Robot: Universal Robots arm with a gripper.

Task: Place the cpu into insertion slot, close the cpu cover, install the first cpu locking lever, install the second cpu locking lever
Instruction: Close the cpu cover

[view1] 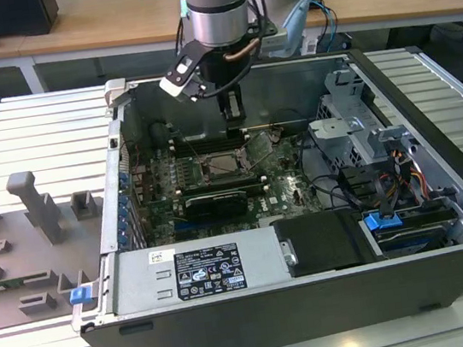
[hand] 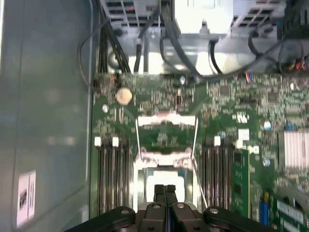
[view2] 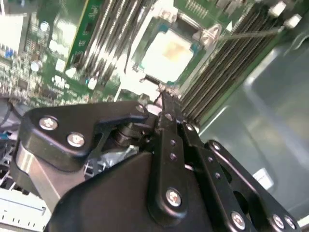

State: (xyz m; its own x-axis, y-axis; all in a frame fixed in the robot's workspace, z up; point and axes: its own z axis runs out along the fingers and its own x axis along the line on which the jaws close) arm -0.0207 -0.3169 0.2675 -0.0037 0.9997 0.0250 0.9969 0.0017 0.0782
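The claw hangs inside the open computer case. Its fingers are pinched together with nothing between them, and its tips are just above the insertion slot. In the second wrist view the cpu lies flat in that slot. The cpu cover is swung open, clear of the slot, and a thin lever wire runs along its side. Rows of memory slots flank the socket closely, and the grey case wall stands beyond them. The case sits on a slatted metal counter. Grey fixture blocks lie at the exterior view's left, and wooden desks stand far behind.
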